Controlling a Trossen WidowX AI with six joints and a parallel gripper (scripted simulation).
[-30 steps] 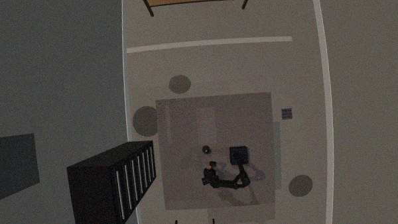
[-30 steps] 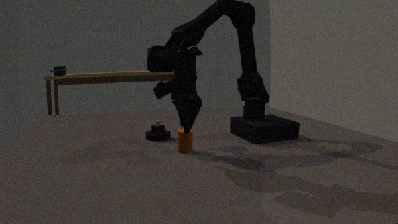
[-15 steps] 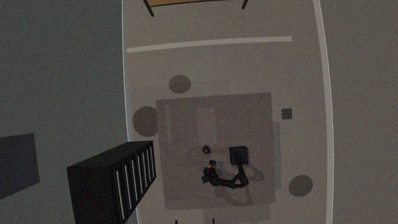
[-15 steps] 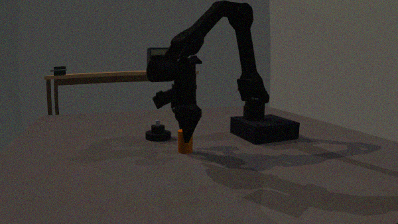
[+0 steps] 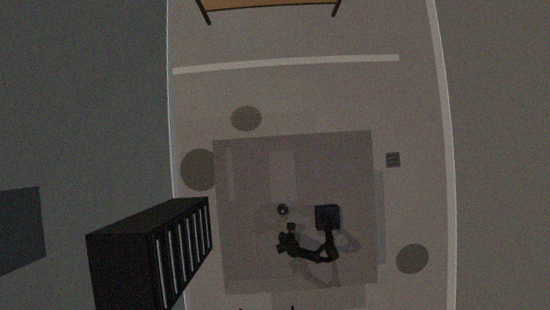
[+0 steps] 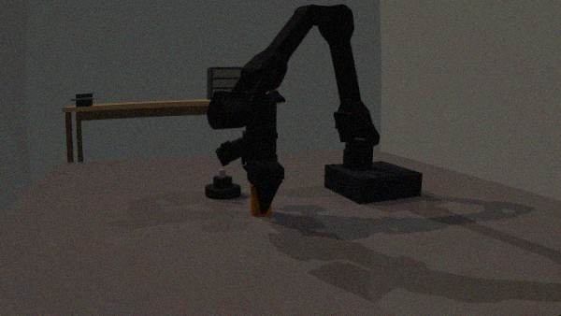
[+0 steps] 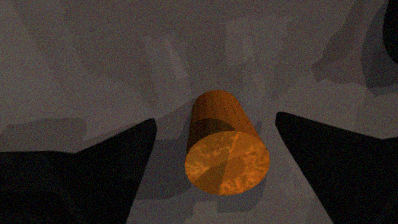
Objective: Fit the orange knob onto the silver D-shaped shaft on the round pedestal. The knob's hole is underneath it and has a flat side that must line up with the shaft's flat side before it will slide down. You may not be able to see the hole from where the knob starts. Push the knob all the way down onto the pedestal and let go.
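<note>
The orange knob point(image 5: 288, 230) point(image 6: 254, 204) point(image 7: 227, 162) stands upright on the table; its hole is hidden underneath. My gripper point(image 6: 266, 210) point(image 7: 215, 121) is open, pointing down, with its fingers low on either side of the knob. In the wrist view there is a gap between the knob and each finger, a little wider on the left. The dark round pedestal point(image 5: 282, 209) point(image 6: 222, 192) stands apart from the knob, left of it and farther back in the exterior view; its edge shows at the top right in the wrist view point(image 7: 393, 31). The silver shaft point(image 6: 222, 173) points up from it. Its flat side cannot be made out.
The arm's square base point(image 5: 327, 216) point(image 6: 374, 184) stands to the right of the pedestal in the top and exterior views. A black shelf unit point(image 5: 151, 248) is at the lower left in the top view. A wooden table point(image 6: 140, 108) is in the background. The light is dim, with arm shadows around the knob.
</note>
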